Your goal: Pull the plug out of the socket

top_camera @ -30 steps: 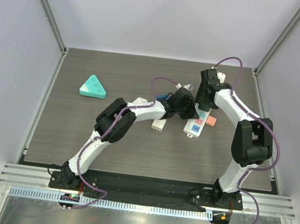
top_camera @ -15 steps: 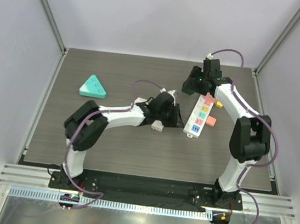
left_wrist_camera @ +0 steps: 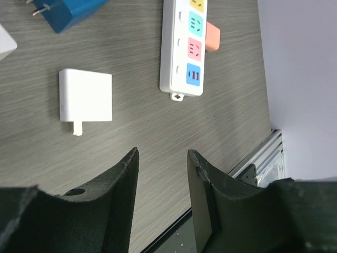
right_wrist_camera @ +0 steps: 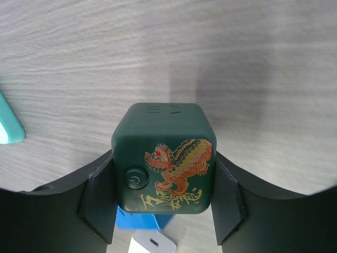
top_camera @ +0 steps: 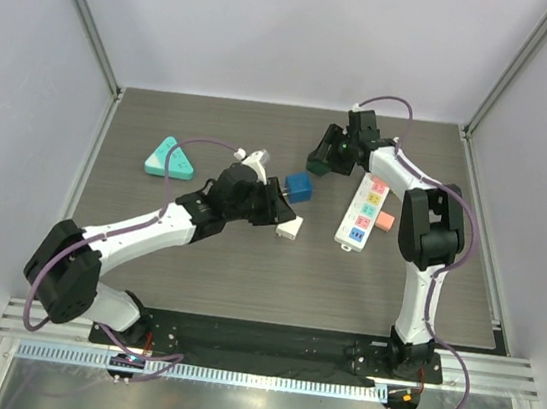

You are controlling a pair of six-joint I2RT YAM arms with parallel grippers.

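The white power strip (top_camera: 361, 211) lies on the table right of centre, its coloured sockets empty; it also shows in the left wrist view (left_wrist_camera: 183, 47). My right gripper (top_camera: 325, 161) is shut on a dark green plug cube with a dragon print (right_wrist_camera: 164, 158), held above the table, left of the strip's far end. My left gripper (top_camera: 265, 206) is open and empty (left_wrist_camera: 162, 158), left of the strip. A blue plug (top_camera: 299, 188) and a white plug (top_camera: 291, 227) lie loose on the table beside it, and show in the left wrist view as well: blue (left_wrist_camera: 68, 10), white (left_wrist_camera: 85, 96).
A teal triangular block (top_camera: 170, 159) lies at the left of the table. A small pink block (top_camera: 384, 220) sits against the strip's right side. The table's metal front rail (left_wrist_camera: 263, 158) is near the left gripper in its wrist view.
My right gripper has moved left, away from the strip, with the green plug in it. My left arm has drawn back to the left; the blue plug now lies on the table.
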